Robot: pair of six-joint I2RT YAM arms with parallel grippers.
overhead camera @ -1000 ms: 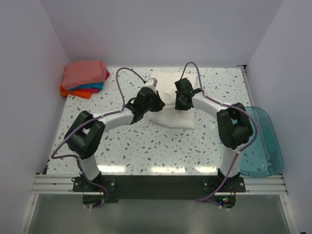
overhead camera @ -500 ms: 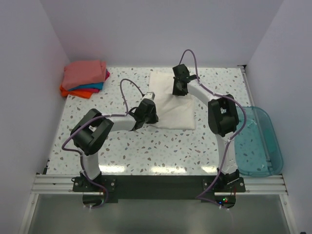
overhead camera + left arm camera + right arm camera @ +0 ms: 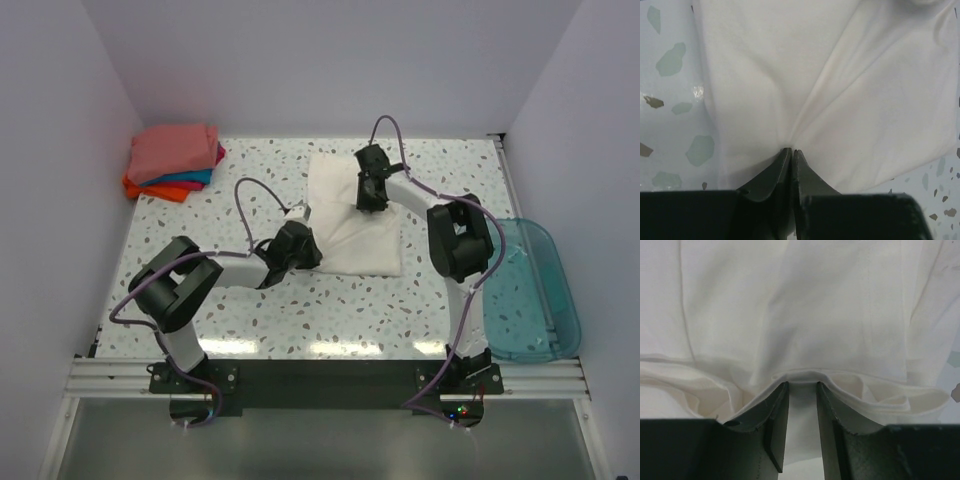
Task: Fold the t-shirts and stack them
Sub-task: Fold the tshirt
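A speckled worktop (image 3: 250,310) is seen, pale with grey-green flecks. A white shirt (image 3: 350,235), folded into a rough rectangle, is laid flat on it towards the far middle. In the far left corner a stack (image 3: 175,160) of folded shirts is set: orange at the bottom, teal above, salmon-pink on top.
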